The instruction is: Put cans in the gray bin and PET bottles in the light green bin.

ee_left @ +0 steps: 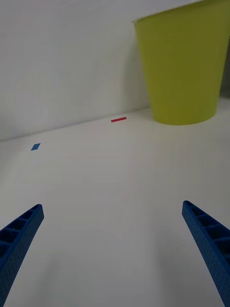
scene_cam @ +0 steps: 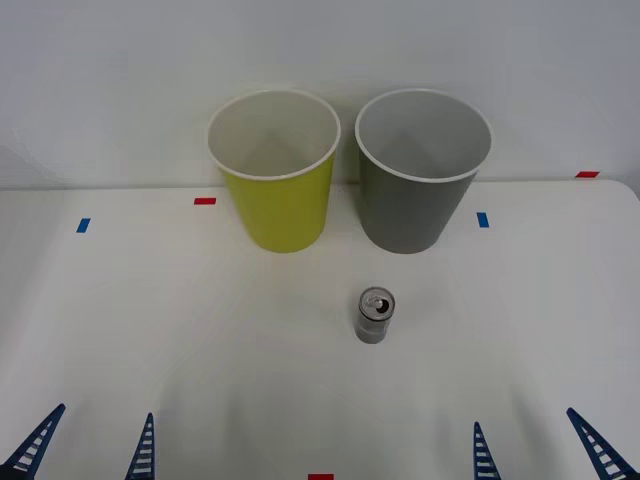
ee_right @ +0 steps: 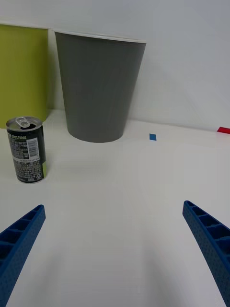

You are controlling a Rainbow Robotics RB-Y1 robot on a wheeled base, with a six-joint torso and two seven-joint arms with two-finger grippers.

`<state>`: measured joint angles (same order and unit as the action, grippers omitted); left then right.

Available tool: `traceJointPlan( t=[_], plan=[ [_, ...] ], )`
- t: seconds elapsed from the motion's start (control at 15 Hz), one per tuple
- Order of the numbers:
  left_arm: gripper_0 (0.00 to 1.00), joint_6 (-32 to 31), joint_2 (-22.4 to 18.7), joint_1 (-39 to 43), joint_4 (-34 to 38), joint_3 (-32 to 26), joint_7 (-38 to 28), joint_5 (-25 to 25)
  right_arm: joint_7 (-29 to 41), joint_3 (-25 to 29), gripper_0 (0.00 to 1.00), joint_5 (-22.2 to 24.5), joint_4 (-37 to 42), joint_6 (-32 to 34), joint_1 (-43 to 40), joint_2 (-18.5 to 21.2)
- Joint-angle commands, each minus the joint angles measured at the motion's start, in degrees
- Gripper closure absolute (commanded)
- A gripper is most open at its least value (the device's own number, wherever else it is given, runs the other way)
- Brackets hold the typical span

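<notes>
The small black metal drink can [scene_cam: 376, 315] stands upright on the white table [scene_cam: 150, 320], its long axis vertical and its pull-tab top facing up, with the opening already punched. It is in the middle of the table, nearer to the robot than both bins and apart from them, a little toward the right side. This seems a fair starting place, since either arm could reach it.

Behind it, near the wall, the large dark gray tapered round bin with a white rim [scene_cam: 422, 170] stands just beside the large yellow-green tapered round bin with a white rim [scene_cam: 274, 170], both open upward to receive things from above.

The right gripper [scene_cam: 540, 445] hovers low at the near edge, fingers spread wide and holding nothing; the can is ahead of it, toward its inner side. The left gripper [scene_cam: 88, 445] waits likewise, wide open and empty, on the left.

I judge the task not yet begun; the can belongs in the gray bin.
</notes>
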<state>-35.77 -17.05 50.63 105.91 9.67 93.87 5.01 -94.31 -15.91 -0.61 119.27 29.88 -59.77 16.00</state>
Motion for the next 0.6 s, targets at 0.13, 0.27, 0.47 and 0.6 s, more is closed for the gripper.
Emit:
traceJointPlan(
  t=[0.13,0.27,0.47,0.6],
  plan=[
    [0.00,0.00,0.00,0.00,0.00,0.00,0.00,0.00,-0.09,-2.20,0.00,-0.62,-3.08,2.55,0.62,-0.09],
    [0.00,0.00,0.00,0.00,0.00,0.00,0.00,0.00,-0.35,-5.01,0.00,-1.14,-3.08,3.52,1.14,1.23],
    [0.00,0.00,0.00,0.00,0.00,0.00,0.00,0.00,-1.05,-7.56,0.00,-1.49,-5.80,3.52,6.06,2.72],
    [0.00,0.00,0.00,0.00,0.00,0.00,0.00,0.00,-1.32,-9.49,0.00,-1.85,-8.35,3.52,10.90,3.25]
  ],
)
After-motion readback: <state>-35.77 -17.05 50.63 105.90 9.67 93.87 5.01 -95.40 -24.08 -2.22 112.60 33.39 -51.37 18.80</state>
